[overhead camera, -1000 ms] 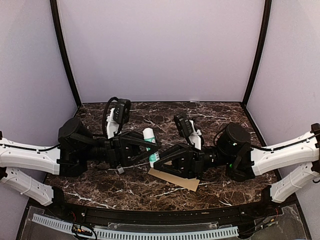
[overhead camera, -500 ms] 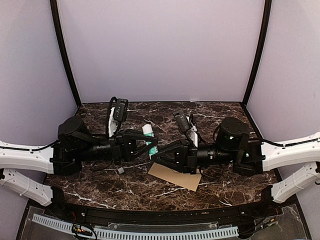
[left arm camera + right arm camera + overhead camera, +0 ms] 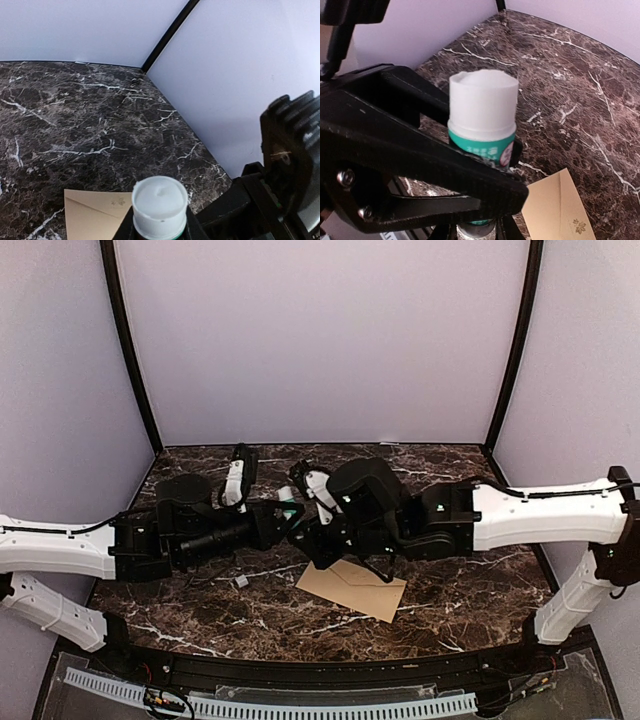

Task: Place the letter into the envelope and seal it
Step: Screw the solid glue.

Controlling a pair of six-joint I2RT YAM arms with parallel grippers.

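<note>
Marble table, envelope; wrist views only: left gripper, right gripper clamp glue stick.

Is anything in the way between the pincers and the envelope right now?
Nothing lies on the envelope; it sits flat on the table just in front of the pincers. But the left pincer and the right pincer are both shut on a glue stick held above the table, so neither is free to take it.
</note>
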